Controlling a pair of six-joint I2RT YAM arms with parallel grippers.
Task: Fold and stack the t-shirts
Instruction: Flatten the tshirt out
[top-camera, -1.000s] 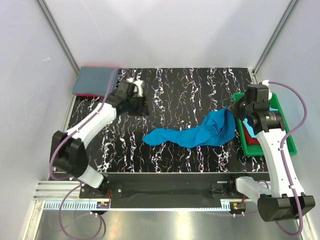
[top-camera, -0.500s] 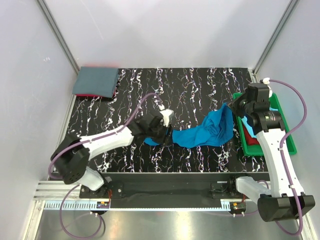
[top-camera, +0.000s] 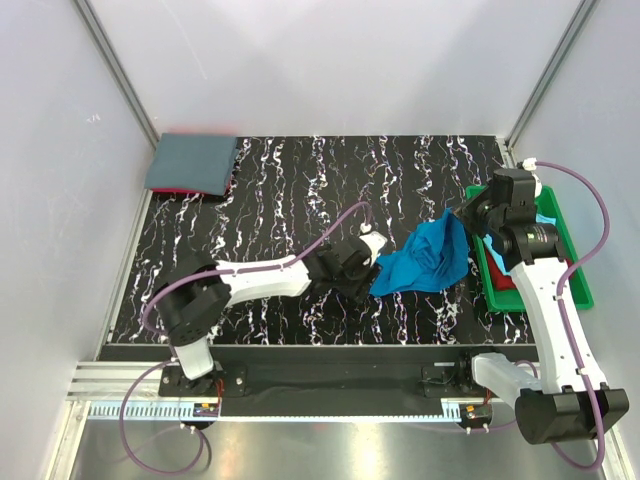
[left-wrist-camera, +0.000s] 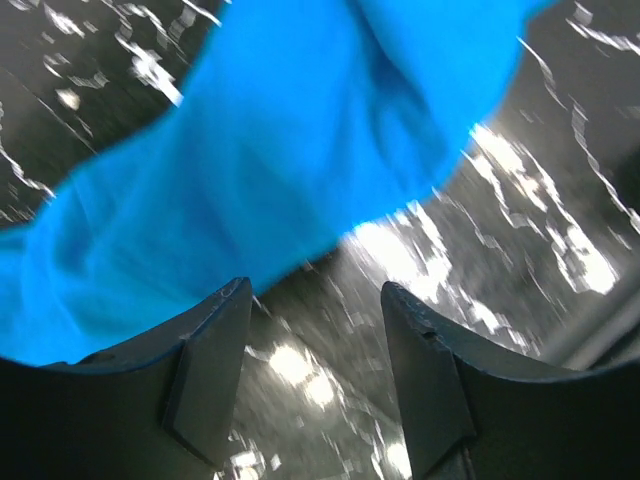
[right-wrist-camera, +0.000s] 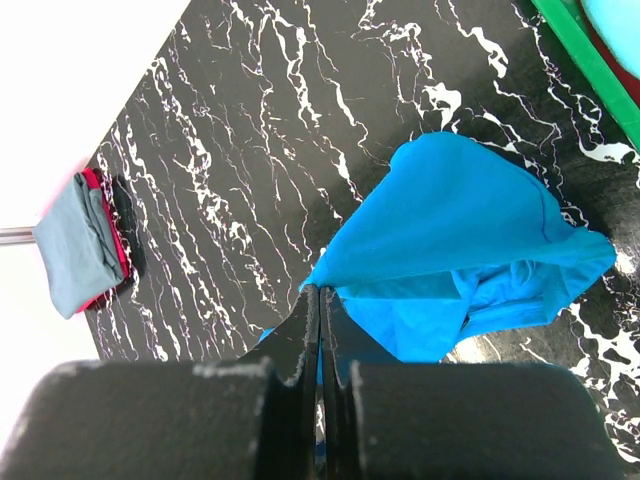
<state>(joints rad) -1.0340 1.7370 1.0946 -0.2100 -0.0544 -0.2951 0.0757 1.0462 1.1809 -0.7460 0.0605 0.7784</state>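
Observation:
A bright turquoise t-shirt (top-camera: 425, 262) lies bunched on the black marbled table, its right corner lifted. My right gripper (top-camera: 457, 214) is shut on that corner, and in the right wrist view its fingertips (right-wrist-camera: 320, 292) pinch the cloth's edge while the t-shirt (right-wrist-camera: 470, 230) hangs below. My left gripper (top-camera: 366, 268) is at the shirt's front edge, near its middle. In the left wrist view it (left-wrist-camera: 315, 300) stands open over bare table, the turquoise cloth (left-wrist-camera: 300, 130) just beyond its tips. A folded slate grey-blue t-shirt (top-camera: 190, 162) lies on a red one at the back left.
A green tray (top-camera: 580, 290) sits at the right table edge under my right arm, with red cloth (top-camera: 505, 282) and light aqua cloth (top-camera: 546, 215) in it. The folded stack (right-wrist-camera: 75, 245) and the tray's rim (right-wrist-camera: 590, 60) also show in the right wrist view.
My left arm has swung right and down to the turquoise shirt's front edge, jaws widening. The shirt's long left tail is now hidden under my left arm. The right gripper barely moved.

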